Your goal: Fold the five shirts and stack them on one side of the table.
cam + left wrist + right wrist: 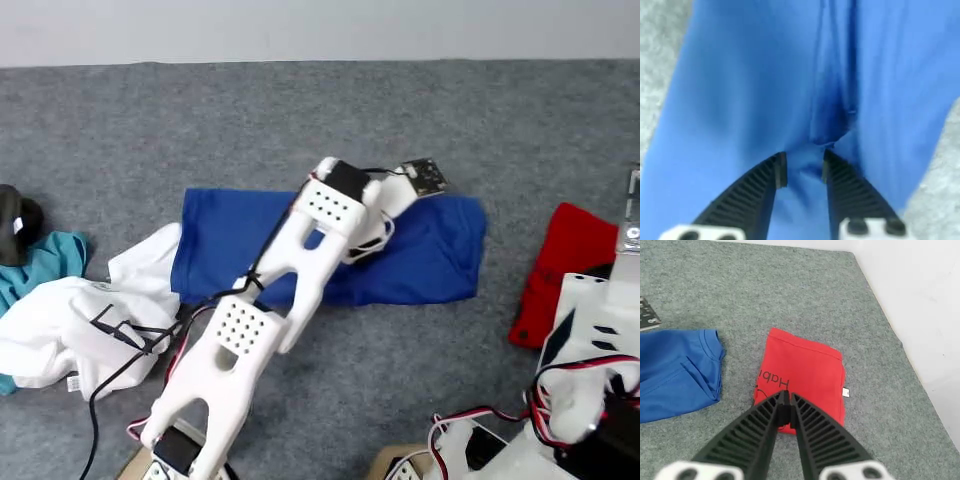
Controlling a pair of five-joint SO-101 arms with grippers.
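1. Blue shirt (430, 250): spread flat across the centre of the high view, long side running left to right, on the grey table cover (200, 120).
2. Left arm (250, 330): stretched from the lower left of the high view up toward the centre, ending over the middle of the blue shirt.
3. Left gripper (801, 162): down at the blue cloth, jaws apart, set either side of a raised crease in the fabric, with blue cloth showing in the gap. Partly closed on it as far as can be seen.
4. Red shirt (565, 265): folded into a compact rectangle near the right edge of the high view, apart from the blue shirt, a strip of grey cover between the two.
5. Right gripper (785, 401): held over one edge of the red shirt, jaws pressed together, nothing between them.
6. Right arm (590, 380): drawn back in the lower right corner of the high view.
7. White shirt (70, 320): crumpled at the left of the high view, one end touching the left end of the blue shirt, a black cable lying across it.
8. Teal shirt (50, 260): bunched at the left edge, partly under the white shirt.
9. Dark thing (15, 225): at the far left edge, just above the teal shirt, too cropped to identify.
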